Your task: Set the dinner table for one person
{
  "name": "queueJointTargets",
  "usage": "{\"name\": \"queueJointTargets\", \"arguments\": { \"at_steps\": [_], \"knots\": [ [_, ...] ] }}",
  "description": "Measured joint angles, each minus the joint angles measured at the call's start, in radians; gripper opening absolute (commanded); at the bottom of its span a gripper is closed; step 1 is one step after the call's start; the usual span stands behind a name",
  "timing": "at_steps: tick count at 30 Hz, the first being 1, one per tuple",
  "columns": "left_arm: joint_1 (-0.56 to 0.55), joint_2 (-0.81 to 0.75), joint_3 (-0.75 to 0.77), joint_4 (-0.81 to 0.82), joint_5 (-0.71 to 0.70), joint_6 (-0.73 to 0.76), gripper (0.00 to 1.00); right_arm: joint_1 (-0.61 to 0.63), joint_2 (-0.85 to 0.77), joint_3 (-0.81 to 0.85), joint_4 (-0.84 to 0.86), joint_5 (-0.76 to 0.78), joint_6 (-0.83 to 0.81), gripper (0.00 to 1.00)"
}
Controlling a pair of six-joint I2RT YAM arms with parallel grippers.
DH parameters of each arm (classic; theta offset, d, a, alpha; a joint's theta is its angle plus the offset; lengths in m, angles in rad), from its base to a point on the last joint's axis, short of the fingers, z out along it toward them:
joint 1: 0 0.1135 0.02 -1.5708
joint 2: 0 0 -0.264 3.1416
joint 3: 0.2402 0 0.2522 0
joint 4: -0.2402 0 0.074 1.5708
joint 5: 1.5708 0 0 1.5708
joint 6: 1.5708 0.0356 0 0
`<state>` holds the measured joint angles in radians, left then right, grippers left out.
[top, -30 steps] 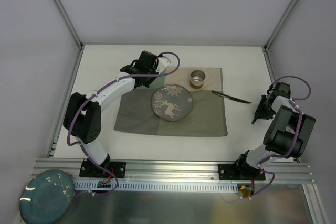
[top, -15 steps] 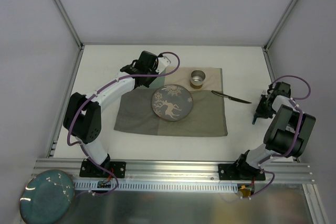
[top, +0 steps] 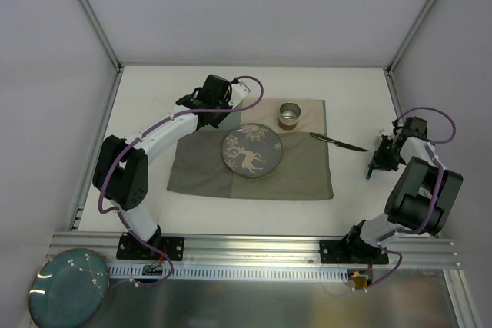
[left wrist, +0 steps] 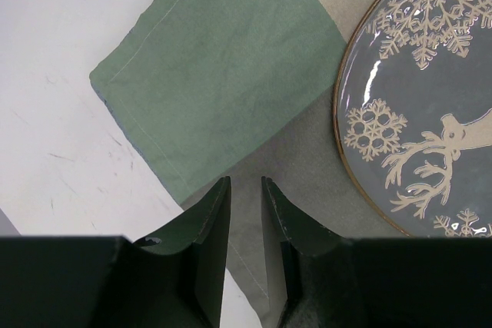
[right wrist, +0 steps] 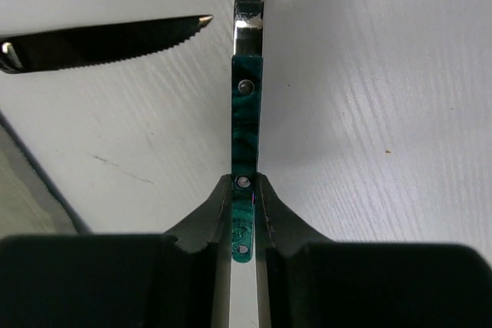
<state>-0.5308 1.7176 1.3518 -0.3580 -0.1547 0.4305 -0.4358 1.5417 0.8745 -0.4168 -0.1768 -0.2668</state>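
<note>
My right gripper [right wrist: 244,182] is shut on the green marbled handle of a piece of cutlery [right wrist: 246,113] over the white dinner table [right wrist: 369,74]. Its metal neck runs out of the top of the right wrist view. From above, the right gripper [top: 378,160] stands right of the mat, with the cutlery's green end [top: 371,174] showing below it. A dark knife [top: 338,142] lies beside it, its tip [right wrist: 201,19] close to the held handle. My left gripper [left wrist: 246,182] hovers over the mat [left wrist: 223,90], jaws slightly apart and empty, left of the reindeer plate [left wrist: 430,97].
The green-and-beige mat [top: 307,174] carries the plate [top: 252,150] and a small metal cup [top: 290,114] at its far side. A teal plate [top: 69,286] sits outside the frame at the near left. Aluminium bars [top: 96,28] and grey walls bound the table.
My right jaws have closed on the green handle, and the right wrist has shifted a little. The left arm has stayed put.
</note>
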Motion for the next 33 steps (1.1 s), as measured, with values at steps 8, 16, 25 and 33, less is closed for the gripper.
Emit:
{"name": "queueJointTargets", "arguments": {
  "at_steps": [8,16,25,33],
  "knots": [
    [0.000,0.000,0.000,0.000,0.002,0.000,0.22,0.005,-0.058,0.094,-0.069,-0.023,0.001,0.00],
    [0.000,0.000,0.000,0.002,0.016,0.000,0.22,0.095,-0.117,0.137,-0.118,-0.028,0.009,0.00],
    [0.017,-0.007,-0.002,0.094,-0.039,-0.005,0.24,0.349,-0.132,0.211,-0.142,-0.005,0.043,0.00],
    [0.124,-0.031,0.038,0.174,-0.124,-0.030,0.26,0.514,-0.113,0.320,-0.149,0.031,0.077,0.00]
  ]
}}
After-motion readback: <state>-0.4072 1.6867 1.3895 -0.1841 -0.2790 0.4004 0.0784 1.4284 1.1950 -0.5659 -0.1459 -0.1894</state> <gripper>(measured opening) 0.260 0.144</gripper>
